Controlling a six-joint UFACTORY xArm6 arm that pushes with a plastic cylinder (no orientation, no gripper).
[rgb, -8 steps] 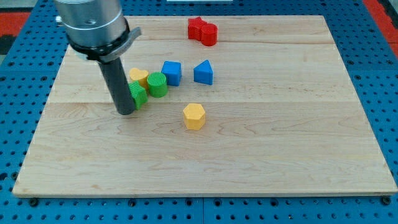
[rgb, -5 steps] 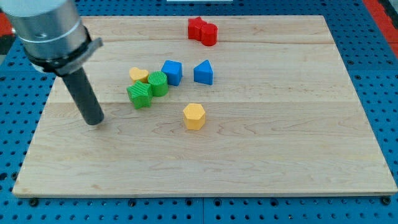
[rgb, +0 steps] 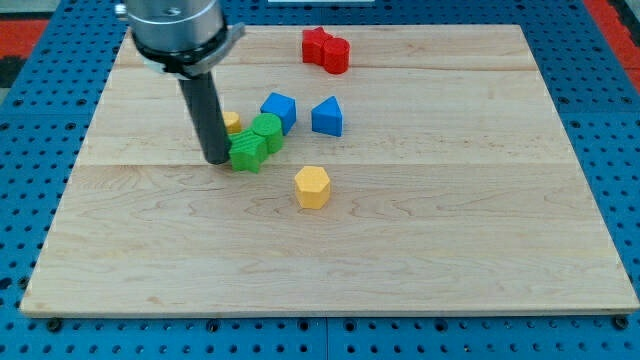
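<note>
Just right of my tip (rgb: 216, 159) sits a green block (rgb: 246, 153), touching it.

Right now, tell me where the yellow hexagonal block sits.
The yellow hexagonal block stands alone near the board's middle, below and right of the green blocks, apart from my tip.

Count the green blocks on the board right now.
2. One green block sits right against my tip, on its right. The other green block touches it, up and to the view's right. None seems hidden.
</note>
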